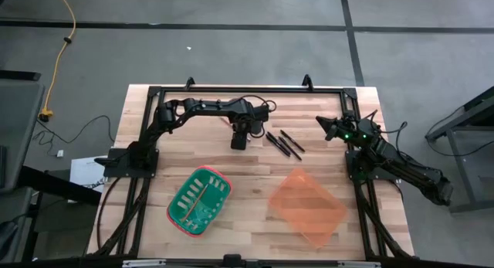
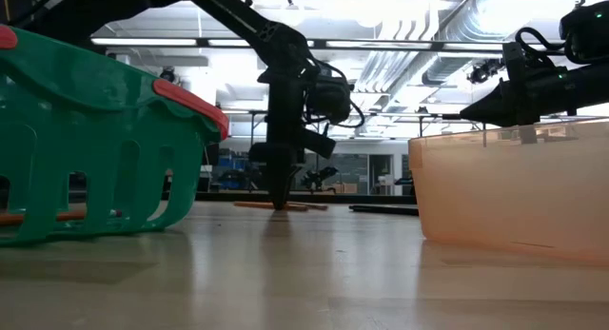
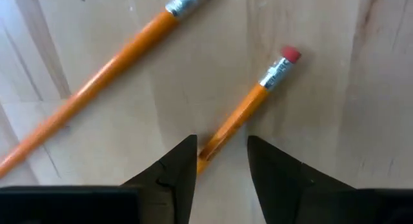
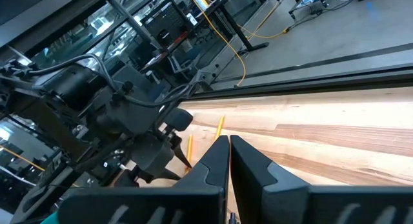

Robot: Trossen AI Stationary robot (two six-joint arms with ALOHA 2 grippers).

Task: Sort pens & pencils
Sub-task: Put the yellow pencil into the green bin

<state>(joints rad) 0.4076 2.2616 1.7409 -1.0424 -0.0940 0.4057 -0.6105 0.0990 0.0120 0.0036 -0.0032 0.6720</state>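
Note:
Two orange pencils lie flat on the table under my left gripper [image 1: 239, 144]. One long pencil [image 3: 103, 82] lies to the side. The other pencil [image 3: 251, 101] runs between the open fingers [image 3: 222, 166], eraser end away from them. In the low view the fingertips [image 2: 281, 203] reach down to the table beside a pencil [image 2: 252, 205]. Four black pens [image 1: 284, 143] lie just right of that gripper, also seen in the low view [image 2: 381, 209]. An orange stick [image 2: 38, 216] shows through the green basket's slots. My right gripper [image 1: 330, 127] is shut and empty, raised at the far right. My left gripper points straight down with a finger on either side of the pencil's shaft [image 3: 213, 143], lying across it. The pencil lies flat on the table. The shaft runs close along one finger [image 3: 187, 162]; I cannot tell whether that finger touches it.
A green basket with a red rim [image 1: 199, 200] stands at the near left of centre. A clear orange tray [image 1: 307, 206] stands at the near right. The black frame rail [image 1: 247, 89] runs along the far edge. Bare wood lies between the two containers.

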